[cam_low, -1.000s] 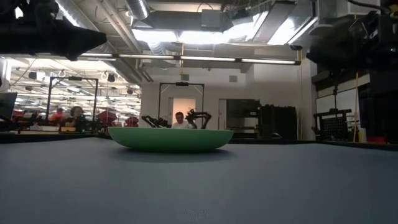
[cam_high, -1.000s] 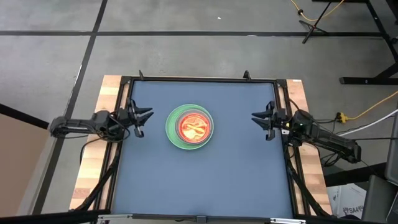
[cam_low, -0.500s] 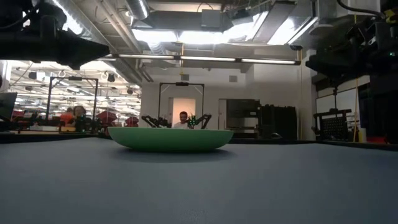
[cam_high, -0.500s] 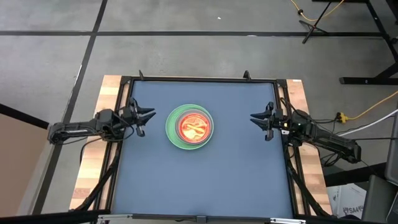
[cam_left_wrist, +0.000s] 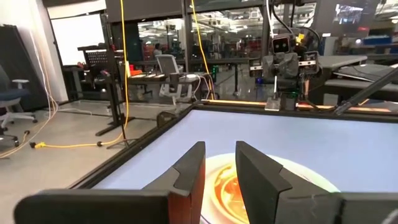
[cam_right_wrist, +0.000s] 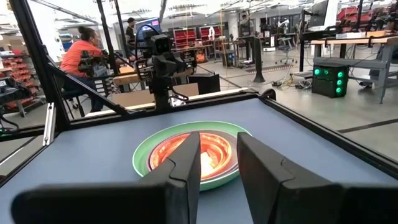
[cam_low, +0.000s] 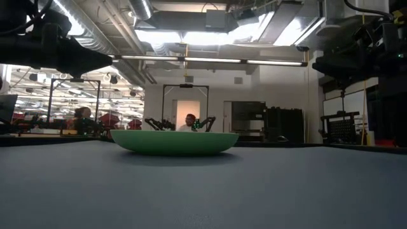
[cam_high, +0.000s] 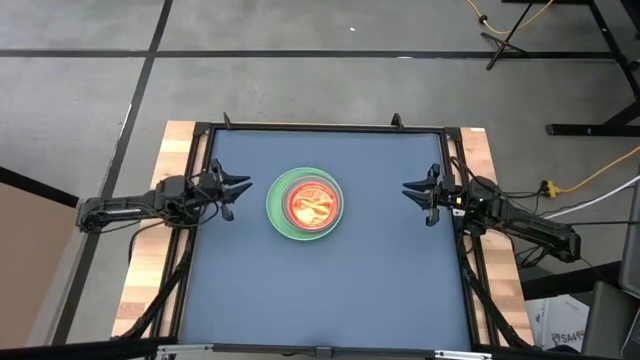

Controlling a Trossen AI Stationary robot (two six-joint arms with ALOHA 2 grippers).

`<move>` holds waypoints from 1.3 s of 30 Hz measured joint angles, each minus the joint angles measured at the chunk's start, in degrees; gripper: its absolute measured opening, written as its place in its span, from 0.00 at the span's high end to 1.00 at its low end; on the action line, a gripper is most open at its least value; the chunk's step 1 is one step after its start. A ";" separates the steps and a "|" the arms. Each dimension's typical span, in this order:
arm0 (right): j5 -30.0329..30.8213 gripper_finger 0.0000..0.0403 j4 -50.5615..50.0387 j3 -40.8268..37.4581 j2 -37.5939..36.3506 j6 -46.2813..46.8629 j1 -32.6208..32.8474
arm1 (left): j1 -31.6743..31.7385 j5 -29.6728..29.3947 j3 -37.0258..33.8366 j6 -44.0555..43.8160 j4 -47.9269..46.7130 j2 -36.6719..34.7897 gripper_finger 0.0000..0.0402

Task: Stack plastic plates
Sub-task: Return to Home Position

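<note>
A shallow, round, bright green plastic plate [cam_low: 175, 141] sits flat on the grey-blue bench [cam_low: 203, 191], its contents hidden below its rim. Dark robot arm parts loom at the upper corners, one [cam_low: 54, 51] on each side [cam_low: 362, 54]. A person [cam_low: 190, 122] shows far behind in the workshop.

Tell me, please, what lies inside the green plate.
A nested stack fills the green plate, a translucent orange plate uppermost. The plates beneath it are largely covered, so they cannot be counted.
</note>
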 joint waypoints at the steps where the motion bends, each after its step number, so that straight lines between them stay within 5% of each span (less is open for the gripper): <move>1: 0.00 0.77 0.00 0.00 0.00 0.01 0.01 | 0.00 0.01 0.00 0.25 0.00 0.00 0.79; 39: -0.02 0.77 -0.02 -0.02 0.00 0.02 0.01 | 0.00 -0.08 0.00 1.29 0.04 0.22 0.79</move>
